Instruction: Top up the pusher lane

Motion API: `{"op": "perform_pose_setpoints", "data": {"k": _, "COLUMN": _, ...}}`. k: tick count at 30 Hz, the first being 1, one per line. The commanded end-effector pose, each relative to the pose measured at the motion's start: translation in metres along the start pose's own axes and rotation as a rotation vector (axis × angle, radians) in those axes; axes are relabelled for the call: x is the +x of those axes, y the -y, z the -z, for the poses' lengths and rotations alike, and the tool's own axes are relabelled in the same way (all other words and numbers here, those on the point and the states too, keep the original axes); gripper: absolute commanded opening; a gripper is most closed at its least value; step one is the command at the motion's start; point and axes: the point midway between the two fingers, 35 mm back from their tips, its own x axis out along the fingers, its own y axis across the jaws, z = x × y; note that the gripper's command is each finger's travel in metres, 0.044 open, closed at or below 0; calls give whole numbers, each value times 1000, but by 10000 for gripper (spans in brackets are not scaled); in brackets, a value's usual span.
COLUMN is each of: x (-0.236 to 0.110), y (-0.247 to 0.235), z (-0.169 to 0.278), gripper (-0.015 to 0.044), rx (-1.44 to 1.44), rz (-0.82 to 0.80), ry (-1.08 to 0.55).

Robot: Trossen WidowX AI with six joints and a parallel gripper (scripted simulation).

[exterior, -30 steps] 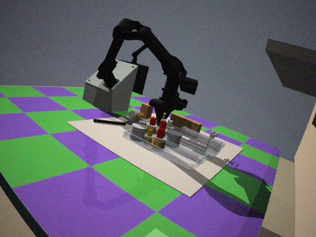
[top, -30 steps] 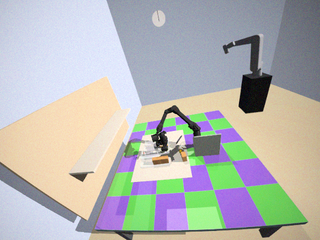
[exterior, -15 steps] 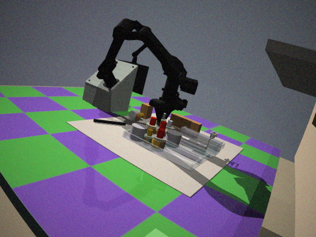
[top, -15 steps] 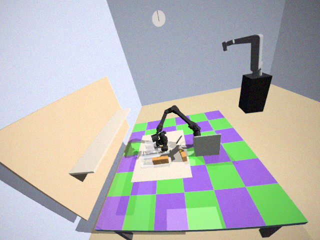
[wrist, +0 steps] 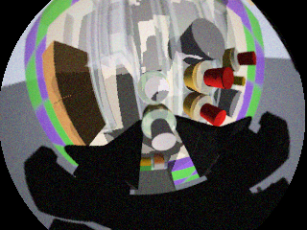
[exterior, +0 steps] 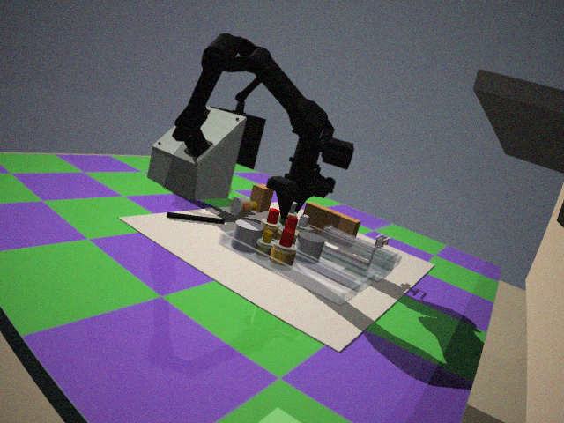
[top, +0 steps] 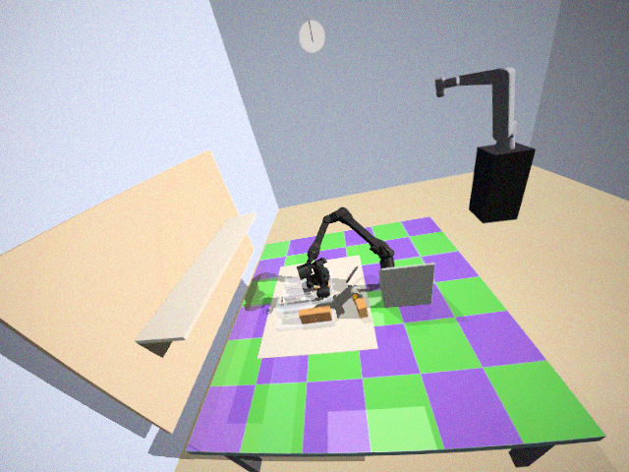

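Note:
My gripper (exterior: 285, 219) (wrist: 157, 120) is shut on a pale, clear-looking jar with a light grey cap (wrist: 163, 141), its fingers on both sides. A matching jar (wrist: 156, 88) (exterior: 303, 221) stands in the clear lane directly ahead of it, close in line. Whether the two touch, and whether the held jar rests on the lane floor, I cannot tell. The clear lane unit (exterior: 334, 291) stands on the pale mat (exterior: 191, 250) (top: 350, 335). The pusher plate and the front stop cannot be made out. In the top view the arm hides both jars.
Red-capped jars (wrist: 218, 78) (wrist: 212, 115) (exterior: 286, 238) and a large grey cylinder (wrist: 207, 39) (exterior: 310, 247) stand close on the wrist view's right. A long brown block (wrist: 72, 91) (top: 314, 315) lies left. A small block (top: 361, 307), a tipped jar (exterior: 238, 205) and a black rod (exterior: 195, 217) lie near the base.

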Motion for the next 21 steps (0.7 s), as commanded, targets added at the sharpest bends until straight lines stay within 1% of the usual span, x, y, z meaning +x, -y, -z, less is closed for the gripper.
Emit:
{"op": "perform_pose_setpoints", "data": {"k": 1, "x": -3, "y": 0, "z": -8, "gripper": 0, "rx": 18, "rz": -1, "ry": 21}}
{"op": "perform_pose_setpoints", "data": {"k": 21, "x": -2, "y": 0, "z": -10, "gripper": 0, "rx": 18, "rz": -1, "ry": 21}}
